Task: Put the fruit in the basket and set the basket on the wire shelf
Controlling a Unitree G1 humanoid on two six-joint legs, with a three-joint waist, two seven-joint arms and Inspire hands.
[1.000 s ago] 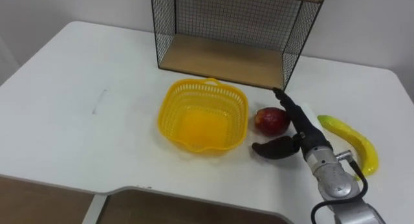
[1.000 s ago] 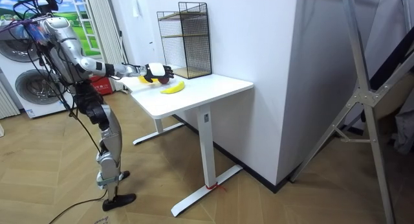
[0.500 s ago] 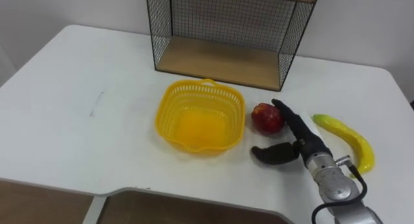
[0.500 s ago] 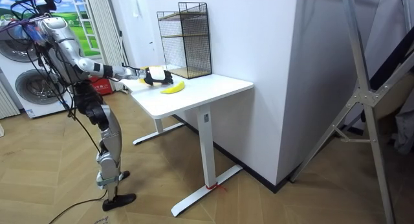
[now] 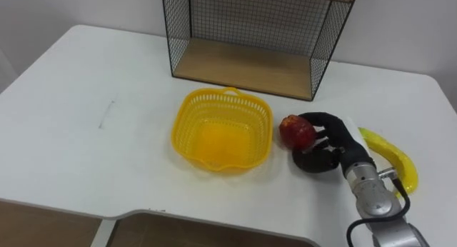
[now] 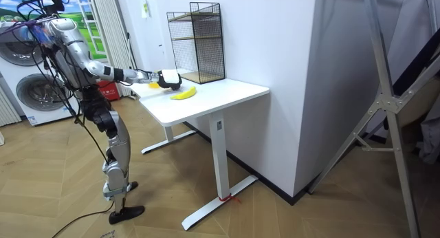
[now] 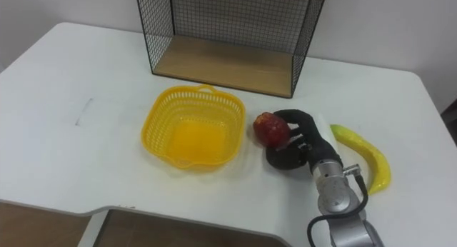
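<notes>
Stretched flat a moment earlier, the fingers [image 5: 325,121] of the right hand [image 5: 334,145] are now curled round the apple [image 5: 295,130], resting on the bench [image 5: 86,97] just beside the basket [image 5: 187,108]. The fruit is judged firm, smooth and light, and best clasped round its middle.

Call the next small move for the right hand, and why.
Probably lift the apple and carry it left over the yellow basket. The right hand looks curled round the apple, which sits on the table just right of the basket. The basket holds nothing yet, and the banana lies further right.
</notes>
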